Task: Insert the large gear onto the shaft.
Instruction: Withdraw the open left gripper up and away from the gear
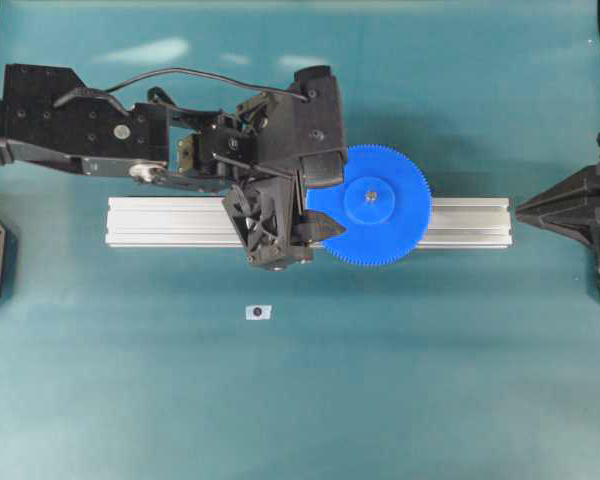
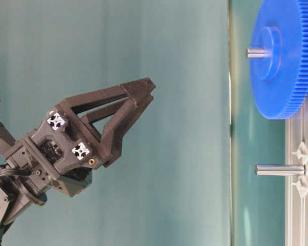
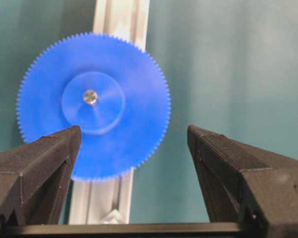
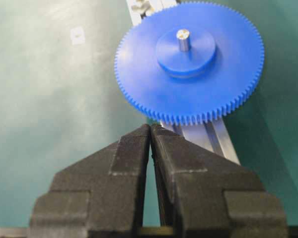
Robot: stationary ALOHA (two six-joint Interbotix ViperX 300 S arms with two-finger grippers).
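Left gripper (image 3: 134, 144) spread wide and empty well above the gear, right gripper (image 4: 151, 144) pressed together and parked, gear already flat on the shaft (image 4: 183, 38), hub up, axis vertical along the pin; a careless descent could snag teeth and lift it.

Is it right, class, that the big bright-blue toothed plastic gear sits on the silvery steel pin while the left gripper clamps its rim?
Not quite. The big bright-blue toothed plastic gear does sit on the silvery steel pin, but the left gripper stands open, clamping nothing, as the left wrist view shows.
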